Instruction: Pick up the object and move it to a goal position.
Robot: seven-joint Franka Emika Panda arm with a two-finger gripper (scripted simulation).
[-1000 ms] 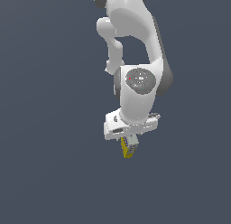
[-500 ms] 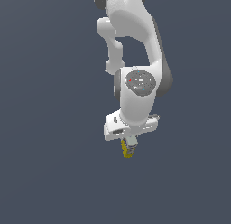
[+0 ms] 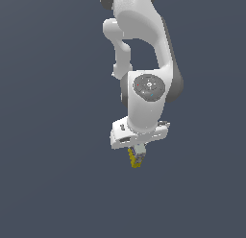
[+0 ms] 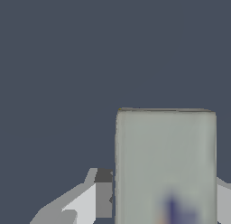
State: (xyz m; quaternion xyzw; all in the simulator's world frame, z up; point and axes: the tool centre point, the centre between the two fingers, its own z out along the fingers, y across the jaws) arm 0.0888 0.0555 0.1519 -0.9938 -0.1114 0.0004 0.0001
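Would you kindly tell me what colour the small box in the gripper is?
The box has yellow sides, clearest in the exterior view; its broad face is grey-white.

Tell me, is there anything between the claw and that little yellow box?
Nothing. In the exterior view the claw is shut on the yellow box; the wrist view shows the box flush against a finger.

text: none legible | box (image 4: 165,164) face print: blurred, unreadable

The small box (image 3: 134,158) has yellow sides and a grey-white printed face (image 4: 165,166). It hangs upright, slightly tilted, clamped between the gripper (image 3: 136,155) fingers.
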